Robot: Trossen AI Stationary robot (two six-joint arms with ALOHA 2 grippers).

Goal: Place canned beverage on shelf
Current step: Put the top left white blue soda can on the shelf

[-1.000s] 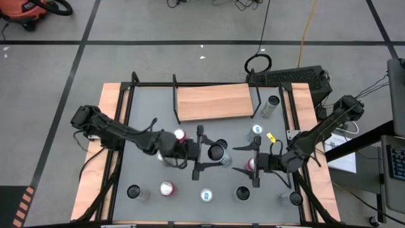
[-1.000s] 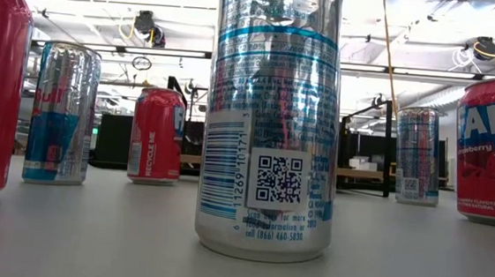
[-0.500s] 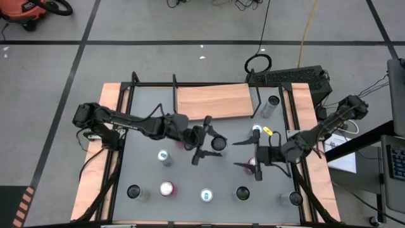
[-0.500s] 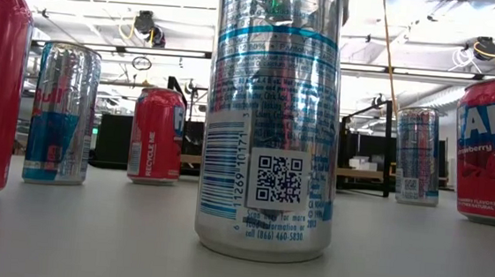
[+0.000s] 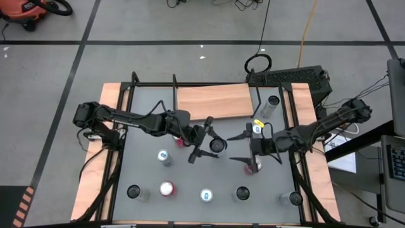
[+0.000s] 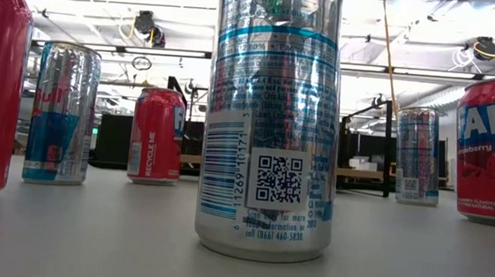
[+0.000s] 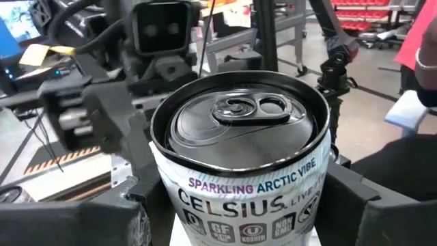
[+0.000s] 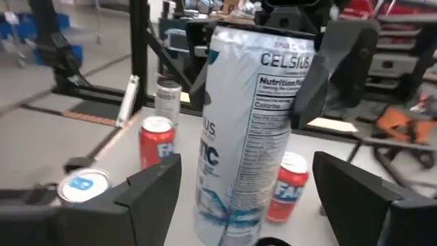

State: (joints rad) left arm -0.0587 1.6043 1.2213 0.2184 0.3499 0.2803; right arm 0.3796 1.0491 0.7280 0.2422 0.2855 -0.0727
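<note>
Gripping a Celsius can (image 7: 239,164), the left gripper (image 5: 205,140) hangs near the shelf (image 5: 214,101) edge — right gripper (image 5: 242,147) gapes empty alongside.

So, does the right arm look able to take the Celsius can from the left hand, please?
Probably yes: the right hand is open and faces the can, with nothing between them. The left hand grips only the can's top, leaving its body free.

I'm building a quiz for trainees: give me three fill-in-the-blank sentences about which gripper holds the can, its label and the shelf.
Of the left gripper and right gripper, the ___ one holds the white can. That can's label reads ___. The shelf has a board of light ___.
Missing: left; Celsius; wood.
</note>
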